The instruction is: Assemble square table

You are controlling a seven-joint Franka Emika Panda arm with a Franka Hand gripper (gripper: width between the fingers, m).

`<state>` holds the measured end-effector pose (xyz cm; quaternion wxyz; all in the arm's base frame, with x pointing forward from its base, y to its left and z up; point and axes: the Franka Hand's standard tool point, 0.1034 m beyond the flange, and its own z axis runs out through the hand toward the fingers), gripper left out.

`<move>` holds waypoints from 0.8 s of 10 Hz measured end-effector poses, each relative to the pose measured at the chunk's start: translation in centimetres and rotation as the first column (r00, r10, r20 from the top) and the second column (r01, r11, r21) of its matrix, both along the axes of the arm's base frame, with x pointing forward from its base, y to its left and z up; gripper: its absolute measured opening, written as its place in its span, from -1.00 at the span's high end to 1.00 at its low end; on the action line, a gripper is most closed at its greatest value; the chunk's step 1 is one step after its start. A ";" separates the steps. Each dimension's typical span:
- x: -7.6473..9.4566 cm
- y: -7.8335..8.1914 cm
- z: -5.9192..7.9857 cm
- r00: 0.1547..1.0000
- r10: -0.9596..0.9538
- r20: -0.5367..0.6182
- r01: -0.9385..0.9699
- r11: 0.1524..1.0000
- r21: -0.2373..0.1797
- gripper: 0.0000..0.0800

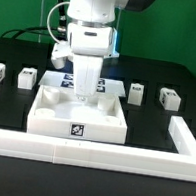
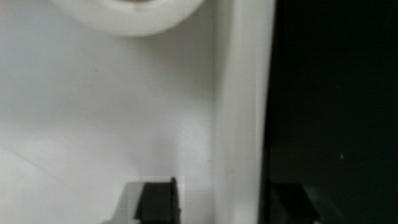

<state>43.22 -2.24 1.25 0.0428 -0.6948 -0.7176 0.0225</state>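
One matte black table, hemmed by a long white rail. Just inside it sits the smooth plastic square top with its raised rim. The gripper is down at the far rim, and honestly can't tell if it's clamped. Four blocky tagged legs sit in a row further back.

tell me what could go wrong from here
1. The jaws sit at the thin raised rim of the table top; a grip on so narrow an edge may slip or tip the top.
2. Sliding the top sideways could bump the nearest leg.
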 end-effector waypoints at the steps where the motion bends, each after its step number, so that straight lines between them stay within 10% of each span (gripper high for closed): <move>1: 0.0 0.0 0.0 1.000 0.000 0.000 0.000 1.000 0.000 0.78; 8: 0.5 0.2 0.2 1.000 -0.011 0.016 0.011 1.000 0.000 0.84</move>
